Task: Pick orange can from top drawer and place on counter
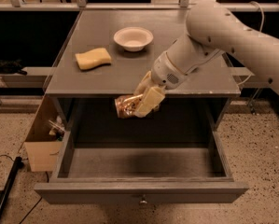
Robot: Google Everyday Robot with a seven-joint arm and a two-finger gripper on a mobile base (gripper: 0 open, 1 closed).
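Orange can [124, 107] hangs in the air on its side, clamped between the pale fingers [149, 101] of the gripper [138, 107]. It sits just below the front edge of the desk [129, 76] and above the open top drawer [139, 190]. The drawer is pulled well out, and its knob [142, 201] shows at the front centre. The white arm [213, 36] reaches in from the right and covers the desk's right side. On the desk top a white bowl [133, 38] stands towards the back, with a yellow sponge [93, 58] to its left, both well apart from the can. A cardboard box [40, 148] sits on the floor beside the drawer's left wall, with what may be some clutter inside.
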